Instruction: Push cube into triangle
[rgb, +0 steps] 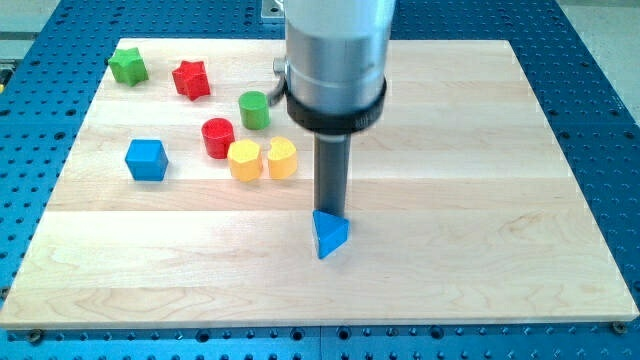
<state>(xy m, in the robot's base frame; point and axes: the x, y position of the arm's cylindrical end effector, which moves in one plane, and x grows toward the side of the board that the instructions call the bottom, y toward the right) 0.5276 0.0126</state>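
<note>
One blue cube (146, 159) well left of my tip (328, 211); tip touching blue triangle (330, 236)

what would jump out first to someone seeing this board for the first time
The big silver and black arm dominates the view's top centre, its dark rod dropping so my tip sits right at the top of the blue triangle. A cluster of coloured blocks fills the upper left, with the blue cube at its left edge, apart from the triangle.

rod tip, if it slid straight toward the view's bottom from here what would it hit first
My tip sits just above the blue triangle in the view, apparently touching it or nearly so. Sliding toward the view's bottom, it would likely meet that triangle first; the blue cube lies far off at the view's left.
</note>
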